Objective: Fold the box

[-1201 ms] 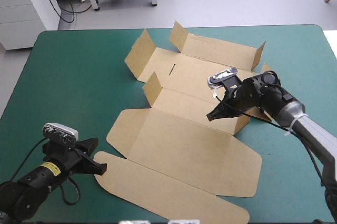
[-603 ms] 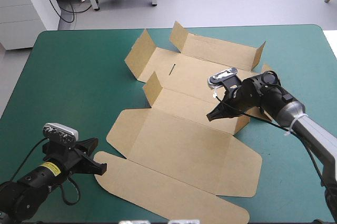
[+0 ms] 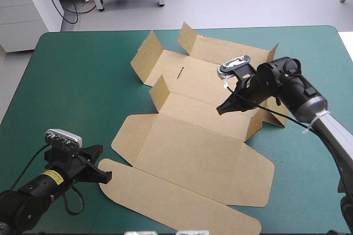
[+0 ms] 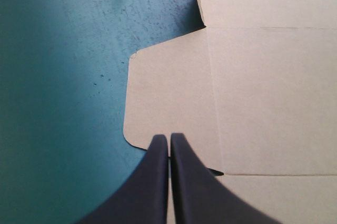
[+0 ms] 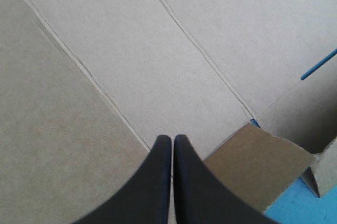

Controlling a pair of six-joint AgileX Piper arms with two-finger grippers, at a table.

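Observation:
The brown box (image 3: 193,152) lies spread across the middle of the table, its wide lid panels flat toward the near edge. Short flaps (image 3: 160,92) stand up along its far half. My right gripper (image 3: 219,110) is shut, its tip pointing down at the inner panel next to a raised side flap (image 3: 256,124). In the right wrist view the gripper (image 5: 172,139) meets over a crease of the board (image 5: 158,50). My left gripper (image 3: 106,176) sits low at the near left, shut. Its tip (image 4: 169,138) is over the rounded flap (image 4: 174,92) at the box's edge.
Teal-green cover (image 3: 71,91) shows to the left of the box and along the right side (image 3: 325,64). Raised flaps (image 3: 144,55) and the far wall (image 3: 231,50) stand up from the sheet near the table's far edge.
My right gripper has risen and drawn a little toward the far edge. The side flap beside it stands higher than before. The left arm has not moved.

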